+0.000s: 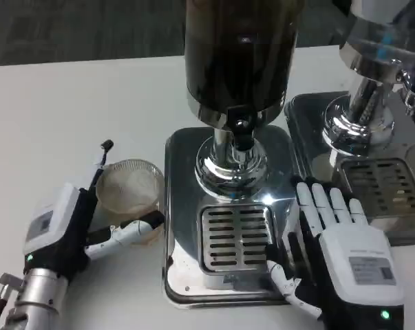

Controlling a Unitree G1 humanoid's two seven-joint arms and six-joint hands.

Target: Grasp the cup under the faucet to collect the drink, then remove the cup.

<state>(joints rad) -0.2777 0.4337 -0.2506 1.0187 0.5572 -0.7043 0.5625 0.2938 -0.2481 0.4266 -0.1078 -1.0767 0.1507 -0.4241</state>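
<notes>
Reaching for the clear cup at far left, the left robot hand is starting to close black-and-white fingers at the cup's near side. The cup is standing upright on the white bench, just beside the left edge of the shiny metal base, not under the faucet. A black-tipped finger of the left hand is extending past the cup's rim.

Moving right, the drink dispenser with its dark tank is sitting on a chrome pedestal, the black faucet pointing down toward the slotted drip grate. Nothing is sitting on the grate.

Right of the grate, the right robot hand is lying palm down with fingers extended and slightly apart, holding nothing; its fingertips are resting over the right edge of the metal base, thumb near the grate's corner.

At far right, a second dispenser is standing on its own tray with a similar grate.
</notes>
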